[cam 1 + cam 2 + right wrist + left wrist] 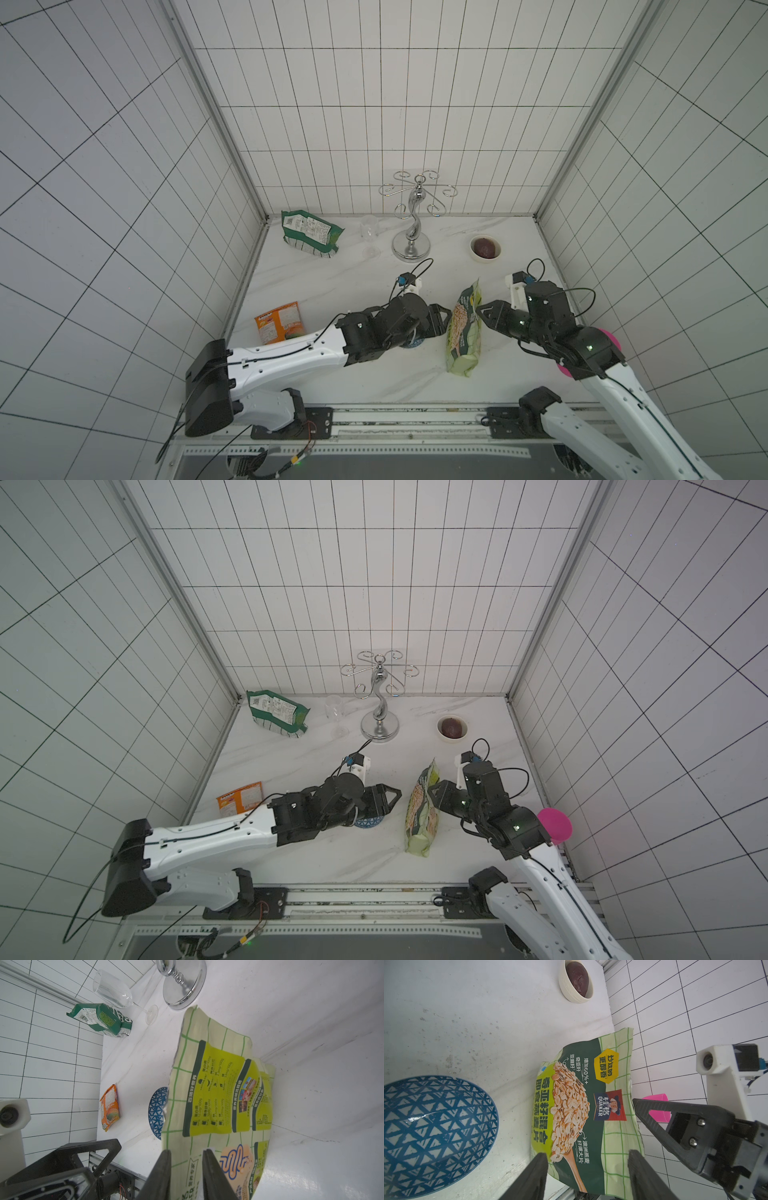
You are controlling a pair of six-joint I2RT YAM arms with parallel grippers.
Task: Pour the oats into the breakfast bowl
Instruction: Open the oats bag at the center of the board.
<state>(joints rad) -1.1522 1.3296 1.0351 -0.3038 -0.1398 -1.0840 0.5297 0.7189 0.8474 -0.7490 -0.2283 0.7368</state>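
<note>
The oats bag (pixel 463 332), light yellow-green with a dark green front panel (pixel 581 1109), stands upright mid-table, its torn top edge up. The oats are hidden inside it. The breakfast bowl (pixel 436 1136), blue with white triangles, sits just left of the bag; in a top view only a sliver (pixel 370 823) shows under my left arm. My left gripper (pixel 449 316) is open and faces the bag's front, its fingers (pixel 537 1169) partly spread, with the bag showing between them. My right gripper (pixel 478 309) is against the bag's back (pixel 218 1088) near the top edge, jaws narrowly apart (pixel 188 1159), with flat bag surface showing between them.
At the back stand a dark green bag (pixel 309 235), a clear wine glass (pixel 370 237), a chrome hook stand (pixel 411 232) and a white bowl with a dark brown object (pixel 485 248). An orange packet (pixel 278 322) lies left. A pink cup (pixel 555 825) sits behind my right arm.
</note>
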